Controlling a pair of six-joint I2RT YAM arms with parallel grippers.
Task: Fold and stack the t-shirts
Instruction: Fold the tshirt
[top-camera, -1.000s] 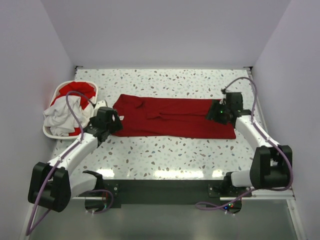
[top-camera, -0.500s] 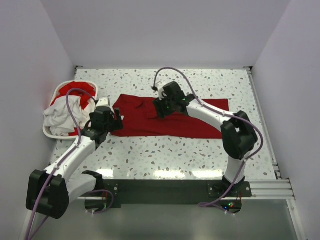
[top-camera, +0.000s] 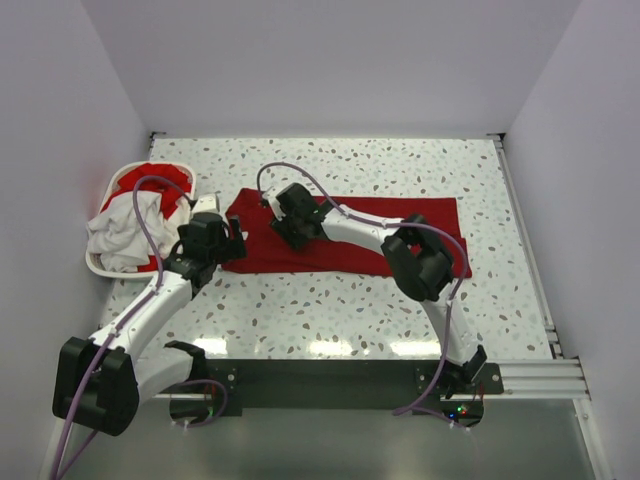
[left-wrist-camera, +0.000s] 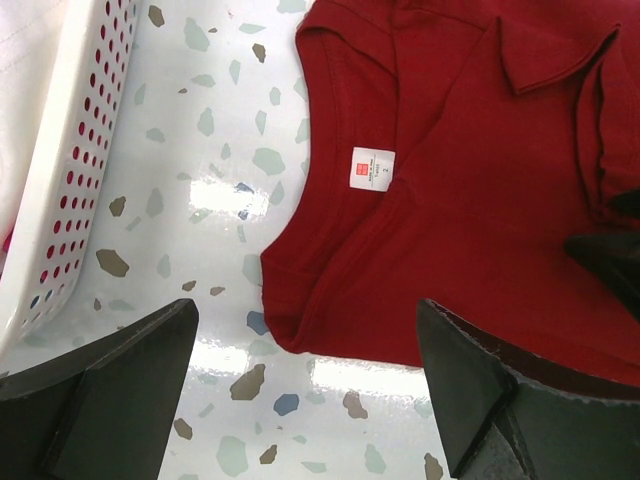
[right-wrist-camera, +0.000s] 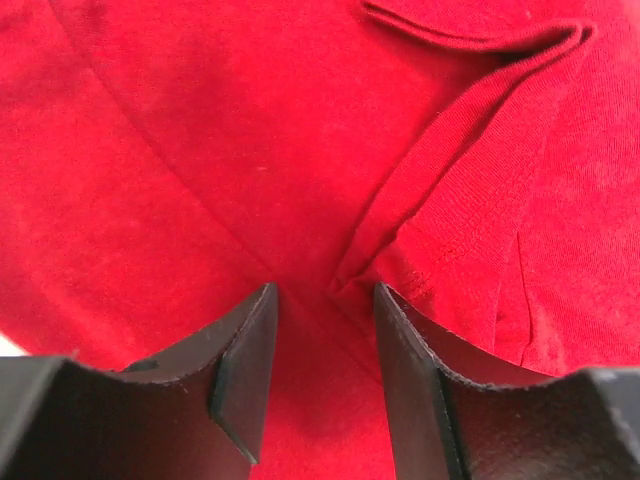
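A deep red t-shirt (top-camera: 340, 245) lies flat along the table, neck to the left. Its white neck label (left-wrist-camera: 372, 167) shows in the left wrist view. My left gripper (top-camera: 222, 246) is open and empty, low over the table at the shirt's near-left shoulder corner (left-wrist-camera: 290, 330). My right arm reaches far left across the shirt. My right gripper (top-camera: 289, 226) sits over the chest area near the collar. Its jaws stand a narrow gap apart with red cloth (right-wrist-camera: 200, 150) and a folded sleeve hem (right-wrist-camera: 450, 190) under them. A white t-shirt (top-camera: 122, 232) and another red t-shirt (top-camera: 156, 181) lie heaped in the basket.
The white plastic laundry basket (top-camera: 98, 266) stands at the table's left edge, close to my left arm; its perforated wall (left-wrist-camera: 75, 150) shows in the left wrist view. White walls enclose the speckled table (top-camera: 330, 310) on three sides.
My right gripper has swept from the shirt's right end leftward across it to near the collar. The left gripper has barely moved.
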